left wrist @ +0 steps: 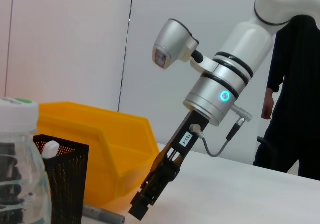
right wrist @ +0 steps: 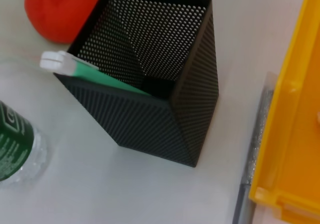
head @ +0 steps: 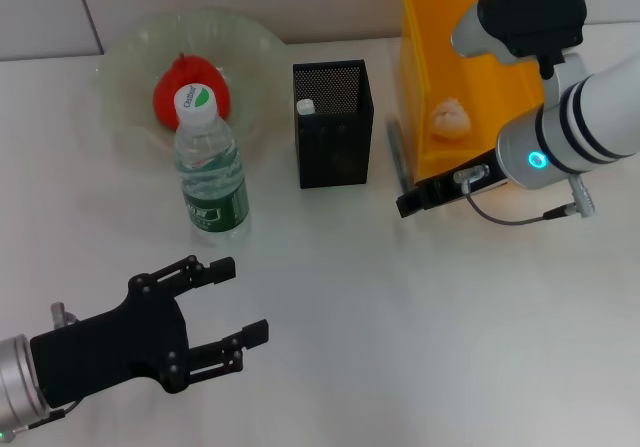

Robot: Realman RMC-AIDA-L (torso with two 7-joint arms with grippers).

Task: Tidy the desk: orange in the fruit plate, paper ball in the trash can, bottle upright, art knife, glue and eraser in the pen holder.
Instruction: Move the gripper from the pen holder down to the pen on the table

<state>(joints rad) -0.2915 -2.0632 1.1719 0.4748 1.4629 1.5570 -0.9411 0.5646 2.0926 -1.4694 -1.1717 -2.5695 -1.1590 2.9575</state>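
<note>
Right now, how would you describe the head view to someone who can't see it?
An upright bottle stands before a glass plate holding an orange. Beside them are a black pen holder and a yellow bin with a paper ball.

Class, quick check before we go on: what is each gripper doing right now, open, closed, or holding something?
Left gripper: open, empty, low over the near table.
Right gripper: empty, but whether it is open or closed cannot be told; it is by the yellow bin, near the art knife.

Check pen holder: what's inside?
Pen holder holds one green, white-capped stick leaning in a corner, probably the glue. Its floor is mostly hidden by the mesh walls.
</note>
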